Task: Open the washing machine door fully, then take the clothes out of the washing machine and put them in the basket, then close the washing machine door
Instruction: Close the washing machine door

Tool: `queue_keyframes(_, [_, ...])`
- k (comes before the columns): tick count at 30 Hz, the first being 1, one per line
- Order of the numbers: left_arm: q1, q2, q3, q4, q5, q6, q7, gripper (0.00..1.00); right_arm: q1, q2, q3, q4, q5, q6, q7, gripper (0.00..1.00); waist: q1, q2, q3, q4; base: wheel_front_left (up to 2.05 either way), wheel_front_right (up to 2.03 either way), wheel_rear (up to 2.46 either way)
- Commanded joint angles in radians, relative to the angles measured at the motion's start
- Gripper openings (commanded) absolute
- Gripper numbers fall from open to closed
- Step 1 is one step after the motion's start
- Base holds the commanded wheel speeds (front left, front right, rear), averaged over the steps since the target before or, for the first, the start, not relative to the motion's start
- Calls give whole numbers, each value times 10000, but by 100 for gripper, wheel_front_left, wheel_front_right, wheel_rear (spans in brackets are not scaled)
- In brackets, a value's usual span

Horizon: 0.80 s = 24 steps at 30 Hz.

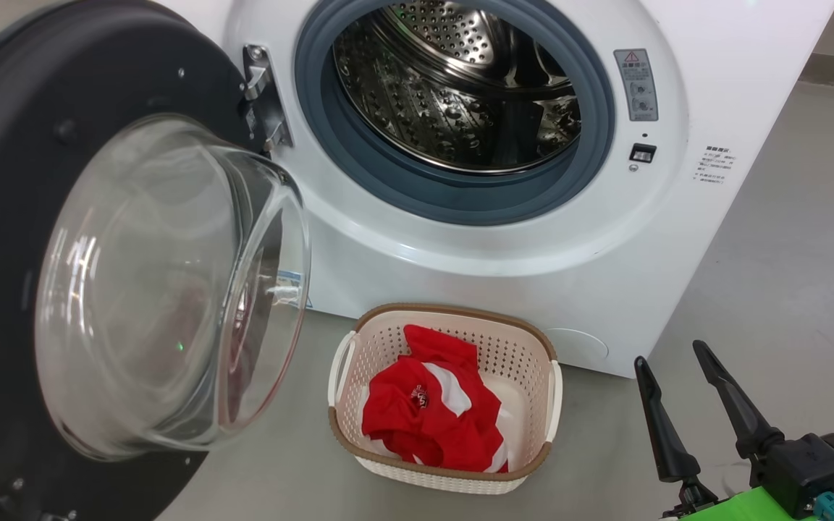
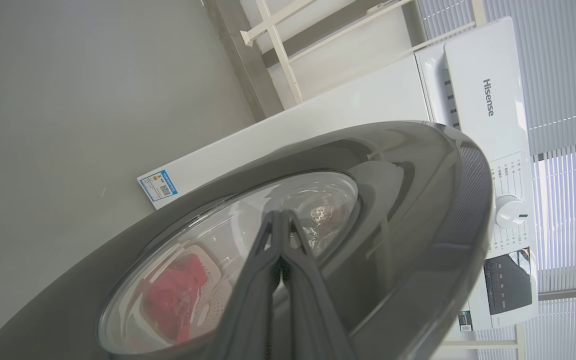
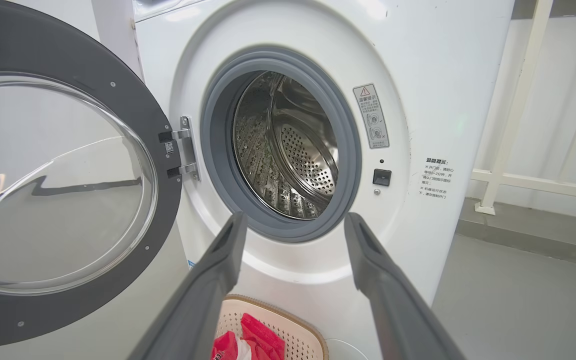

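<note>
- Dark-fingered, the right end effector (image 1: 670, 352) sits at the lower right of the head view, prongs spread wide and holding nothing, over grey floor (image 1: 786, 289).
- In the left wrist view the left end effector (image 2: 279, 215) has its fingers pressed together, empty, lying over the outer face of the washing machine door (image 2: 393, 210); whether the tips touch it cannot be told.
- The washing machine door (image 1: 171, 289) takes the left of the head view, wide open, bulging window toward the camera, hinge (image 1: 261, 94) at the upper centre-left.
- The basket (image 1: 453, 312) stands on the floor just before the washing machine (image 1: 533, 246), lower centre, the clothes (image 1: 428, 412) piled inside.
- Farthest, at the upper centre, what shows of the steel drum (image 1: 460, 87) looks empty.
- Judged from this, only closing remains: the door lies on the left arm's side, that arm nearer and at its outer face, so a push toward the opening, about the hinge, fits; the right end effector is well apart, to the right of the basket.
</note>
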Motion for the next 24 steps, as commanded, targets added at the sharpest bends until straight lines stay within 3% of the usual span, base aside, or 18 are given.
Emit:
queue_keyframes(1, [10,354,223,-466,-76,32,194,0,-142,-131,235,-215,51,48,-102,100,0,-1,-15,-5,0,0,0])
queue_keyframes(24, [699,-1013,-642,-2769,-512,120,701,0,-246,-131,239,-163,95,48,-139,100,0,-1,43,-434,0,0,0])
